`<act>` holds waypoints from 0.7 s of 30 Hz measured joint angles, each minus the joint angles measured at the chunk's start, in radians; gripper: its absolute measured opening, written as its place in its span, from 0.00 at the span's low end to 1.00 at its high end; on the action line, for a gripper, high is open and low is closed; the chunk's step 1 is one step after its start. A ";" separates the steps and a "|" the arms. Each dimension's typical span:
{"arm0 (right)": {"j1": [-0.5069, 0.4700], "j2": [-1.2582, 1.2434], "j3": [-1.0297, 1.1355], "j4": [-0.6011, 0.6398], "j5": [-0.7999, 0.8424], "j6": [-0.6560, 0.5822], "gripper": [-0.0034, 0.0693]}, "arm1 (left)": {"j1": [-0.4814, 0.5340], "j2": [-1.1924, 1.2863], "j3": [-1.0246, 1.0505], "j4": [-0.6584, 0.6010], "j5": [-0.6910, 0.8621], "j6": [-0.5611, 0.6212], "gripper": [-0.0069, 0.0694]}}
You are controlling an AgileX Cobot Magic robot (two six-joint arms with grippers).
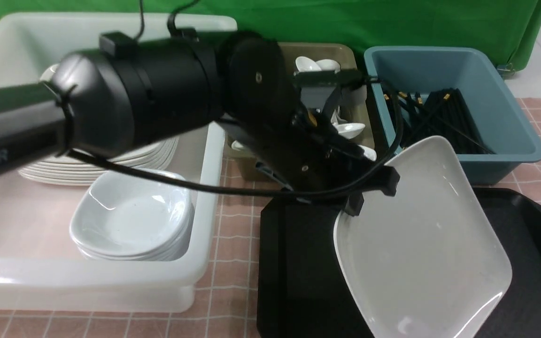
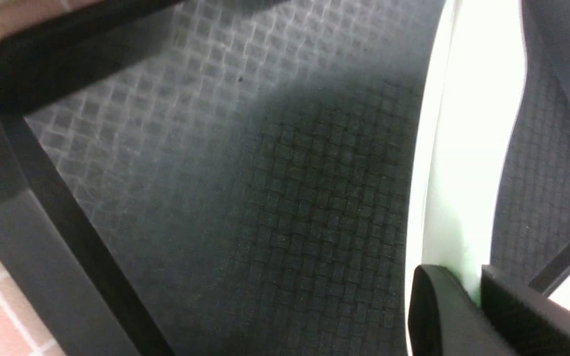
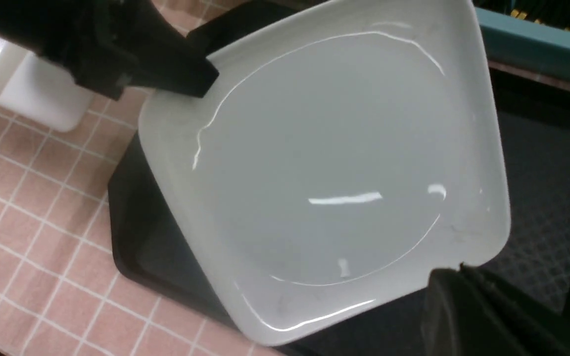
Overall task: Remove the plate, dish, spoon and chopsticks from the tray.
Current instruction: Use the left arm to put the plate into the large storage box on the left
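Plate (image 1: 421, 234) tilts over the black tray (image 1: 298, 263), its ten-o'clock rim pinched between the jaws of the left gripper (image 1: 367, 195), while the right gripper (image 3: 465, 294), jaws closed, sits by its edge.

Near edge of plate (image 1: 423, 244) off-frame.

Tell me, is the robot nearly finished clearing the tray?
Nearly, it seems. Spoons lie in the olive bin, chopsticks in the blue bin, small dishes in the white tub. The left gripper holds the plate tilted above the tray. Left to do: set it down, probably in that tub.
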 joint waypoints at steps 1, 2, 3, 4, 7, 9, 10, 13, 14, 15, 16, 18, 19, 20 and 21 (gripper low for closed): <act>0.000 0.000 0.000 0.000 0.000 -0.001 0.09 | 0.000 -0.002 -0.018 0.017 0.017 0.000 0.11; 0.000 0.000 0.000 0.001 0.000 -0.002 0.09 | 0.000 -0.004 -0.030 0.031 0.025 -0.005 0.11; 0.000 0.000 0.000 0.001 0.000 -0.002 0.09 | 0.000 -0.006 -0.032 0.033 0.025 -0.006 0.11; 0.000 0.000 0.000 0.001 0.000 -0.002 0.09 | 0.000 -0.008 -0.037 0.045 0.030 -0.015 0.11; 0.000 0.000 0.000 0.002 0.000 -0.005 0.09 | 0.000 -0.009 -0.047 0.057 0.041 -0.018 0.11; 0.000 0.000 0.000 0.002 -0.001 -0.006 0.09 | 0.000 -0.009 -0.065 0.060 0.065 -0.018 0.11; 0.000 0.000 0.000 0.003 -0.001 -0.006 0.09 | 0.000 -0.009 -0.078 0.061 0.074 -0.018 0.12; 0.000 0.000 0.000 0.021 -0.001 -0.020 0.09 | 0.000 -0.010 -0.113 0.072 0.093 -0.018 0.12; 0.000 0.000 0.000 0.041 -0.002 -0.038 0.09 | 0.000 -0.011 -0.134 0.081 0.102 -0.018 0.12; 0.000 0.000 0.000 0.091 -0.002 -0.082 0.09 | 0.004 -0.014 -0.170 0.092 0.119 -0.018 0.12; 0.000 0.000 0.000 0.115 -0.002 -0.098 0.09 | 0.008 -0.016 -0.188 0.095 0.126 -0.018 0.12; 0.000 0.000 0.000 0.204 -0.003 -0.152 0.09 | 0.028 -0.020 -0.236 0.095 0.153 -0.018 0.12; 0.000 0.000 0.000 0.267 -0.004 -0.182 0.09 | 0.049 -0.020 -0.266 0.095 0.173 -0.018 0.12; 0.000 0.000 0.000 0.267 -0.005 -0.186 0.09 | 0.053 -0.021 -0.276 0.095 0.176 -0.018 0.12; 0.002 0.000 -0.007 0.331 -0.008 -0.220 0.09 | 0.082 -0.021 -0.316 0.095 0.197 -0.018 0.12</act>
